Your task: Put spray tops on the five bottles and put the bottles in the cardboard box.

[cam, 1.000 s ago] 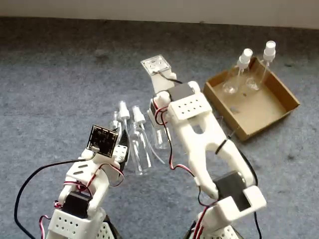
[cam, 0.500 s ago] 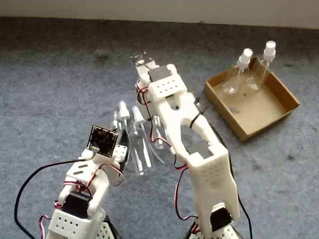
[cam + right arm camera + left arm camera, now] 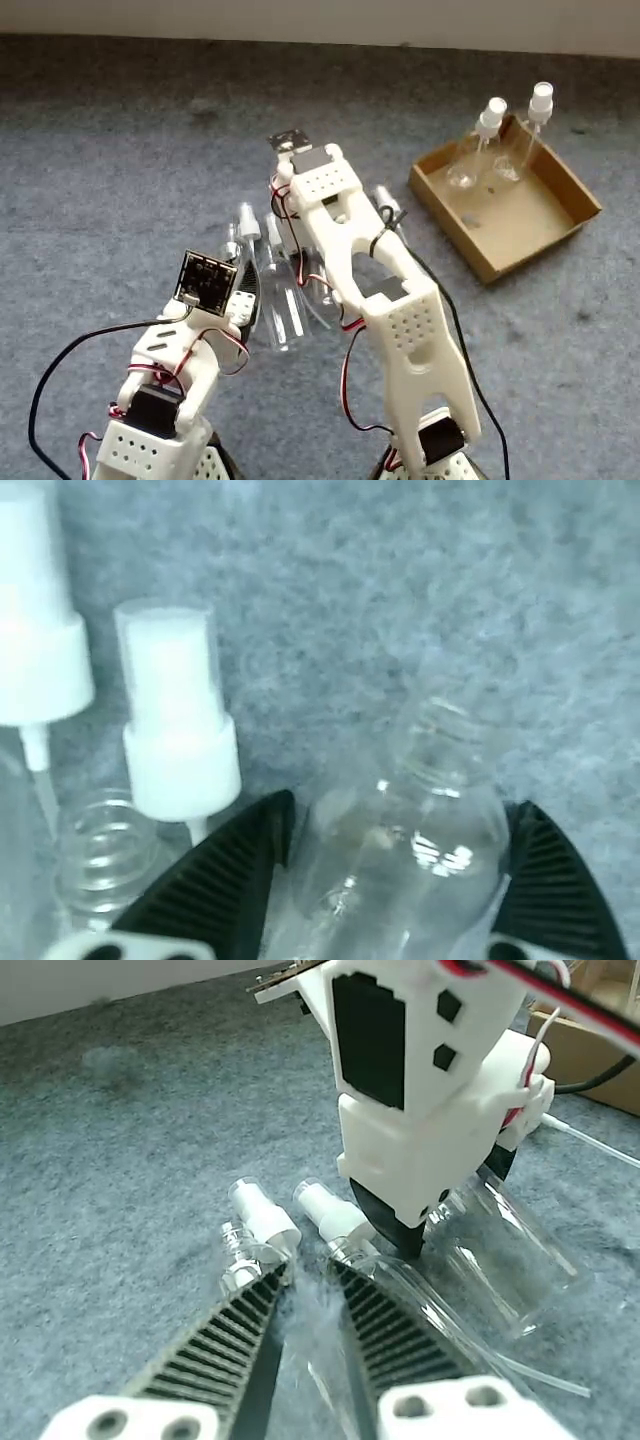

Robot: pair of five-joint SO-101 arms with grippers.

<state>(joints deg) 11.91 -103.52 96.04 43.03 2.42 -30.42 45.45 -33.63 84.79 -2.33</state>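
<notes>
Three clear bottles lie side by side on the grey carpet. Two carry or touch white spray tops (image 3: 262, 1215) (image 3: 335, 1215). The third, an open-necked bottle (image 3: 400, 850) (image 3: 322, 292), lies between the black jaws of my right gripper (image 3: 400, 810), which stands open astride it just below the neck. My left gripper (image 3: 308, 1275) is open low over the carpet, its ribbed fingers (image 3: 385, 1330) pointing at the two spray tops. The cardboard box (image 3: 520, 215) holds two upright bottles with spray tops (image 3: 470, 150) (image 3: 525, 135).
The right arm (image 3: 400, 320) stretches over the lying bottles and hides part of them in the high view. A thin dip tube (image 3: 530, 1375) lies on the carpet beside the bottles. Open carpet lies to the far left and behind the bottles.
The right arm swung left, away from the box, and came down over the lying bottles. The left arm and the bottles have not moved.
</notes>
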